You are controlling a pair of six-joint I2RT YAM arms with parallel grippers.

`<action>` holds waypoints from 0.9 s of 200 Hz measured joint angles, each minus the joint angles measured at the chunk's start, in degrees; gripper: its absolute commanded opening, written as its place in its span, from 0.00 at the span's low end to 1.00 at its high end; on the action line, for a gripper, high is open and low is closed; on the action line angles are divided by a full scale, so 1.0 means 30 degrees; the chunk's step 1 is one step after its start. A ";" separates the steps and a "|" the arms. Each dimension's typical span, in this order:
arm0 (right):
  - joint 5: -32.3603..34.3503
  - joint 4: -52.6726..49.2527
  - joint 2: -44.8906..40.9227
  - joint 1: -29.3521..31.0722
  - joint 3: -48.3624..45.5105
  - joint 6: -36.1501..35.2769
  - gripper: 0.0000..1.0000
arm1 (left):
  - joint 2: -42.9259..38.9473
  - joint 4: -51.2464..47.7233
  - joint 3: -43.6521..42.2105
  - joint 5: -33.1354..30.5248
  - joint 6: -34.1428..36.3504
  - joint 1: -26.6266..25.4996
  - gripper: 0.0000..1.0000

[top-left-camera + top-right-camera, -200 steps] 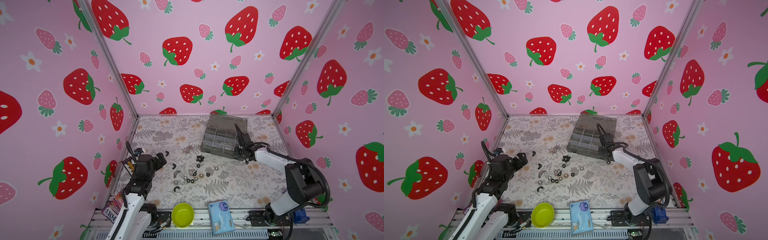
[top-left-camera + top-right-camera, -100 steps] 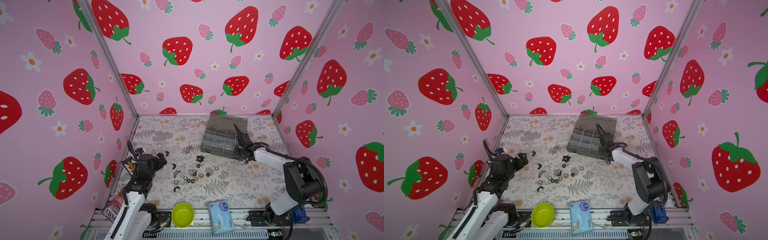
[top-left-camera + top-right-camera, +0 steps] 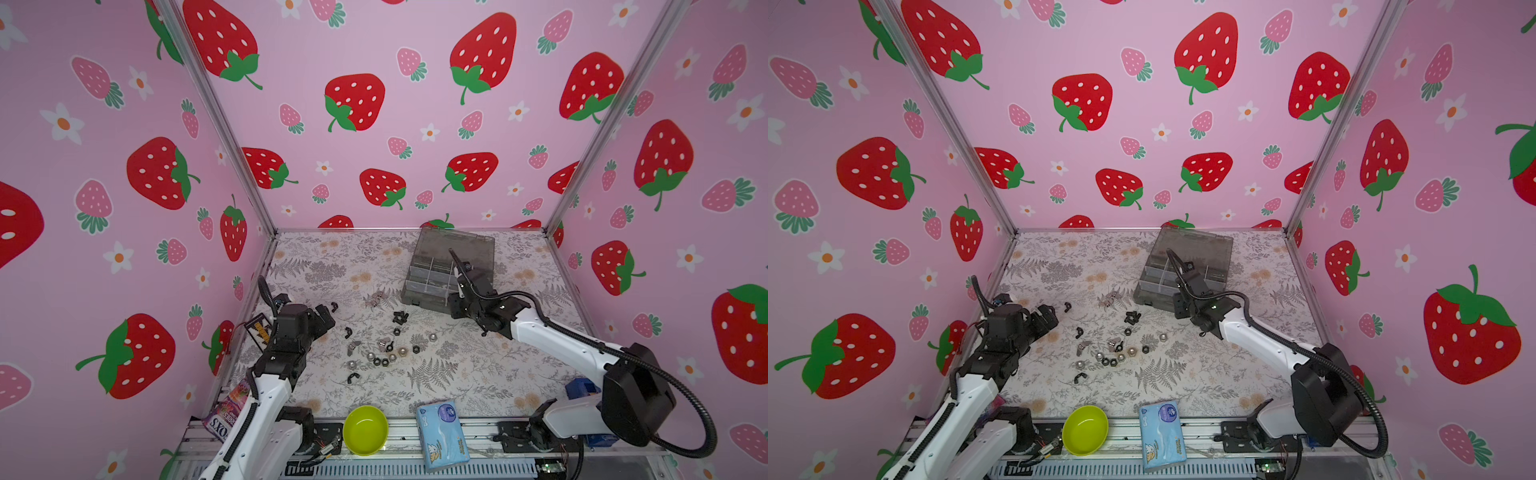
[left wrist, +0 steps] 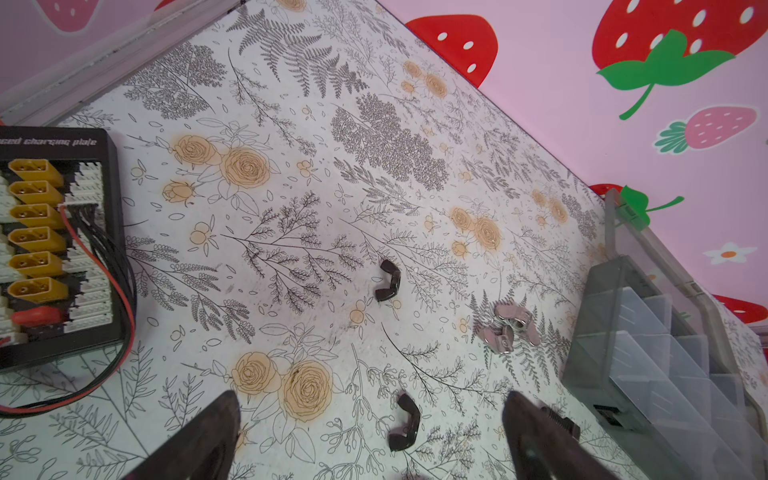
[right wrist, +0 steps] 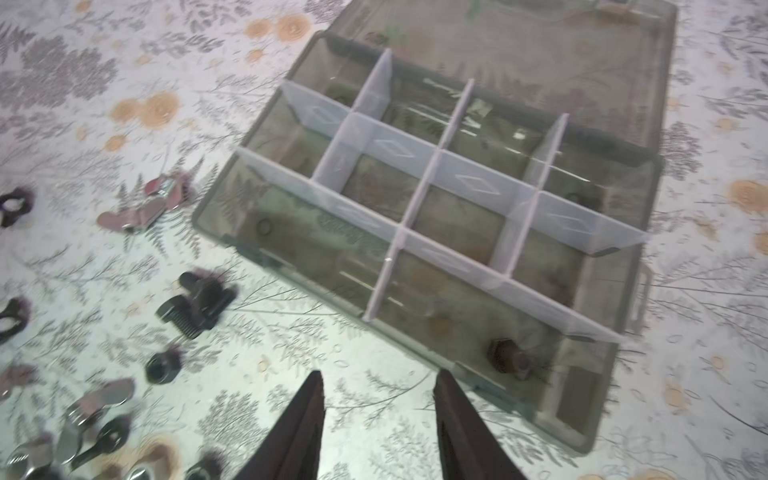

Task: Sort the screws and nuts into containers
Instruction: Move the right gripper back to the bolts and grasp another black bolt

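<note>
Your right pincer [image 5: 378, 399] stands partly apart with nothing between its dark tips, poised at the near edge of the smoky-grey translucent plastic organizer box [image 5: 216, 220]; your left pincer [image 4: 371, 405] gapes wide and empty, low over the table's left side; beneath both you have a white tabletop printed with grey ferns and tan roses [image 3: 332, 266], walled on three sides by pink panels with red strawberries [image 3: 353, 104]; the box sits toward the back right, its hinged lid [image 3: 461, 249] open behind it, pale divider walls [image 5: 419, 195] cutting it into small square compartments; one dark, blurred piece [image 5: 505, 359] lies in the near-row compartment just beyond the right tips; the loose screws and nuts [image 3: 382, 345] are scattered mid-table between the arms: short black screws [image 5: 195, 303], silver wing nuts [image 4: 509, 328], black wing nuts [image 4: 388, 280], round silver cap nuts [image 3: 432, 336]; a lime-green round bowl [image 3: 365, 430] and a blue tissue pack [image 3: 442, 434] sit at the front edge
</note>
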 measured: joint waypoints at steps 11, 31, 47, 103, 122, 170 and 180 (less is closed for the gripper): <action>-0.0029 0.0044 0.0699 0.0911 0.0488 0.0022 0.43 | 0.0219 0.0007 0.0000 0.0087 -0.0015 0.0000 1.00; -0.0109 0.0233 0.2229 0.2157 0.1341 0.0015 0.43 | 0.0437 0.0117 0.0000 0.0299 -0.0087 0.0000 1.00; -0.0197 0.0401 0.3483 0.2943 0.1938 -0.0015 0.42 | 0.0452 0.0131 0.0000 0.0437 -0.0138 0.0000 0.99; -0.0998 0.0532 0.7162 0.3920 0.4022 -0.0444 0.40 | 0.0321 0.0146 0.0000 0.0459 -0.0160 0.0000 0.99; -0.1195 0.0503 0.8218 0.3971 0.4889 -0.0729 0.39 | 0.0291 0.0153 0.0000 0.0459 -0.0160 0.0000 0.99; -0.1639 0.0372 1.0236 0.4175 0.6754 -0.1479 0.33 | 0.0415 0.0262 0.0000 0.0437 -0.0160 0.0000 0.99; -0.1749 0.0357 1.0418 0.4233 0.6878 -0.1581 0.33 | 0.0503 0.0270 0.0000 0.0437 -0.0160 0.0000 0.99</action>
